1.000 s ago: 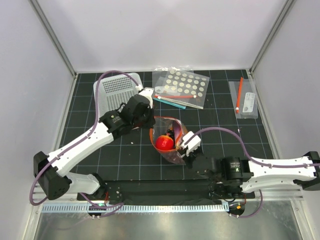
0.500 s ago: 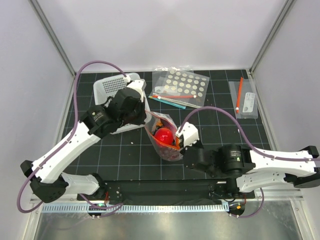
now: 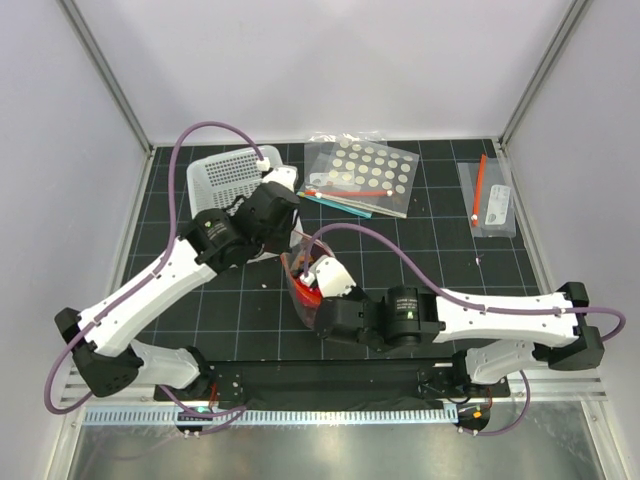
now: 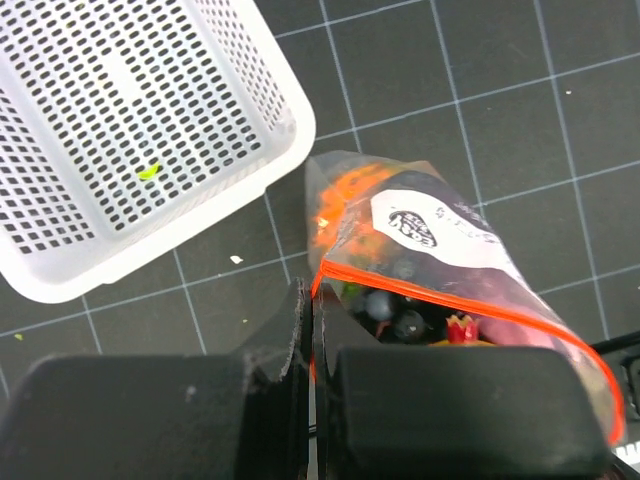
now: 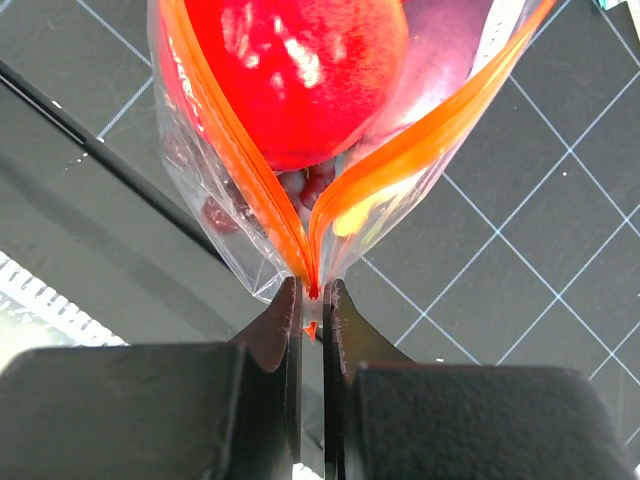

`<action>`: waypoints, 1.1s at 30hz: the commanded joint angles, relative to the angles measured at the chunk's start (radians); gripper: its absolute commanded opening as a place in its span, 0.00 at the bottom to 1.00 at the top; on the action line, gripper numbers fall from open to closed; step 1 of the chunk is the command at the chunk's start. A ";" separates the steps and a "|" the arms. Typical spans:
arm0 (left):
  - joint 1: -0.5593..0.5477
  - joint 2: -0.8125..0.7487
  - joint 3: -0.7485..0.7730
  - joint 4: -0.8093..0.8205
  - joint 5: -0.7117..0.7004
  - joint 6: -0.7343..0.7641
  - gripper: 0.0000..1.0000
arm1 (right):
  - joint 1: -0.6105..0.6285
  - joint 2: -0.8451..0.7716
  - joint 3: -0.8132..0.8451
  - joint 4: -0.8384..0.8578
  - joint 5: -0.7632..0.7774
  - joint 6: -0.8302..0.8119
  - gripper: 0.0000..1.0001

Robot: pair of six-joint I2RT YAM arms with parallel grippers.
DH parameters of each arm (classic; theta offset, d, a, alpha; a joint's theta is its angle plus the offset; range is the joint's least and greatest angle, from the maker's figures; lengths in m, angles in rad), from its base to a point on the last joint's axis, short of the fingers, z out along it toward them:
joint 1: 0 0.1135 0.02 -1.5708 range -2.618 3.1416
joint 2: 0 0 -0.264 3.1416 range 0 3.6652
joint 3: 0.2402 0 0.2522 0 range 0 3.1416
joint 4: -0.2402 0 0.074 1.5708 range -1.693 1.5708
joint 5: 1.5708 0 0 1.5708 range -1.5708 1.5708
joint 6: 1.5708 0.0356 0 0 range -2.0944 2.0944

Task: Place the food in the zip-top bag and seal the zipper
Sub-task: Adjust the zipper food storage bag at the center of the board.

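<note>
The food (image 5: 290, 70) was already inside the zip-top bag (image 4: 430, 230). The left tool (image 4: 308, 305) and right tool (image 5: 312, 295) each pinched one end of the zipper (image 5: 235, 150), which gaped, unsealed.

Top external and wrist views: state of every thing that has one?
zip-top bag, stretched between both grippers, mouth open
zipper, pinched at both ends, unsealed between
pomegranate, inside the bag
grape bunch, inside the bag
pineapple, inside the bag
left gripper, jaws shut on one zipper end
right gripper, jaws shut on the other end
white basket, upright
</note>
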 commanded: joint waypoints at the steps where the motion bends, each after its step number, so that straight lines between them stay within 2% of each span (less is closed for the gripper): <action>1: 0.004 -0.004 0.047 0.013 -0.085 0.001 0.00 | -0.003 -0.022 0.085 -0.061 -0.012 -0.013 0.01; 6: 0.004 -0.055 0.087 -0.032 -0.089 0.000 0.00 | -0.006 -0.125 0.041 0.189 -0.137 -0.087 0.01; 7: 0.004 -0.067 0.093 -0.062 -0.094 0.000 0.00 | -0.009 -0.123 0.030 0.215 -0.226 -0.101 0.01; 12: 0.004 -0.148 0.098 -0.185 -0.158 -0.028 0.00 | -0.010 0.011 0.053 0.338 -0.435 -0.144 0.01; 16: 0.004 -0.211 0.031 -0.170 -0.203 -0.059 0.01 | -0.053 0.016 0.070 0.346 -0.356 -0.132 0.01; 18: 0.004 -0.196 0.004 -0.112 -0.208 -0.049 0.04 | -0.184 -0.014 0.032 0.308 -0.319 -0.092 0.01; 22: 0.014 -0.019 -0.019 0.005 -0.098 0.000 0.02 | -0.384 -0.054 -0.103 0.312 -0.355 -0.112 0.01; 24: 0.033 0.118 -0.013 0.063 0.022 0.029 0.00 | -0.427 -0.079 -0.167 0.379 -0.409 -0.116 0.01; 26: 0.068 0.201 0.009 0.103 0.045 0.021 0.00 | -0.455 -0.118 -0.229 0.421 -0.417 -0.116 0.01; 28: 0.094 0.204 0.007 0.137 0.065 0.007 0.00 | -0.460 -0.161 -0.263 0.442 -0.418 -0.130 0.01; 33: 0.131 0.031 -0.086 0.201 0.065 -0.009 0.00 | -0.460 -0.241 -0.281 0.461 -0.434 -0.182 0.01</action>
